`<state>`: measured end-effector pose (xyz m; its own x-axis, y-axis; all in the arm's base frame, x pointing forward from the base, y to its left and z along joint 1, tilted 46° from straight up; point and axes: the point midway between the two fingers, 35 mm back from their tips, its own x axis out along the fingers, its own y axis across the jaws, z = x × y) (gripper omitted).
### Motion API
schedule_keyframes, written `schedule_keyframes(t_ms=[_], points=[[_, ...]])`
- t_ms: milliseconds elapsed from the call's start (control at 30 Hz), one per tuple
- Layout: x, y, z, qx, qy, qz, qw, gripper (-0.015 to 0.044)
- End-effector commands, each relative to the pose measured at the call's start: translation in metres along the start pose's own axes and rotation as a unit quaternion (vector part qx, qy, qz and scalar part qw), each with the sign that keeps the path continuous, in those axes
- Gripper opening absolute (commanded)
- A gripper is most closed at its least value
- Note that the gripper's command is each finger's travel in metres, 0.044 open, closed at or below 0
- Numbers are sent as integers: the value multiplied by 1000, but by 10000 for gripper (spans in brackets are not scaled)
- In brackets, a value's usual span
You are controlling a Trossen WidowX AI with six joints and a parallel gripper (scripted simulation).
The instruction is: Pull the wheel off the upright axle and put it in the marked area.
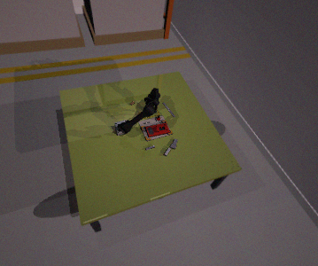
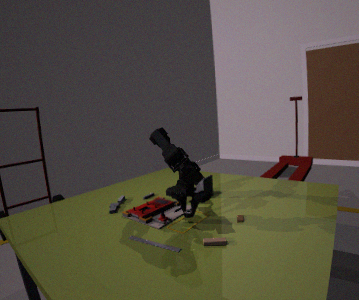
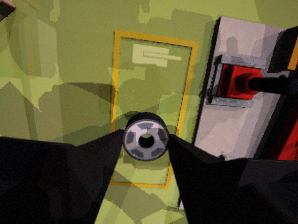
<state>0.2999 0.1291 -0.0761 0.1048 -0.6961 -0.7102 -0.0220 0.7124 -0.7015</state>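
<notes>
The wheel (image 3: 146,128), a grey spoked disc with a dark rim and a centre hole, is between my fingertips. My gripper (image 3: 146,136) (image 2: 189,214) is shut on it. In the wrist view the wheel overlaps the lower part of the marked area, a yellow outline (image 3: 115,75) (image 2: 183,233) on the green table. It appears to be above the table; the exact height is hard to tell. The black axle (image 3: 272,84) stands bare on its red base (image 3: 227,80) (image 2: 163,218), to the right of the outline in the wrist view. In the top view the arm hides the fingertips.
A pale board (image 3: 227,132) beside the outline carries the axle and a red part (image 1: 159,129) (image 2: 149,208). A grey strip (image 1: 168,109) (image 2: 155,244), a tan cylinder (image 2: 215,242), a small brown block (image 2: 240,218) and grey pieces (image 1: 171,147) (image 1: 150,147) lie around.
</notes>
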Motion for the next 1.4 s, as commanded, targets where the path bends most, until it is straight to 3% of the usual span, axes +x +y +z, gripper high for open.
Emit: schedule_keyframes(t_ms=[0,200,600,800,967,1133,1367], points=[[26,-2,-2,-2,-2,-3,1000,0],[30,-2,-2,-2,-2,-3,1000,0],[19,-2,-2,0,3,-2,1000,300],[-32,-2,-3,-2,-1,-2,1000,300],[-34,-2,-3,-2,-2,-2,1000,300],[-54,-14,-37,-5,-3,0,1000,431],[-80,-36,-85,-5,1,-2,1000,440]])
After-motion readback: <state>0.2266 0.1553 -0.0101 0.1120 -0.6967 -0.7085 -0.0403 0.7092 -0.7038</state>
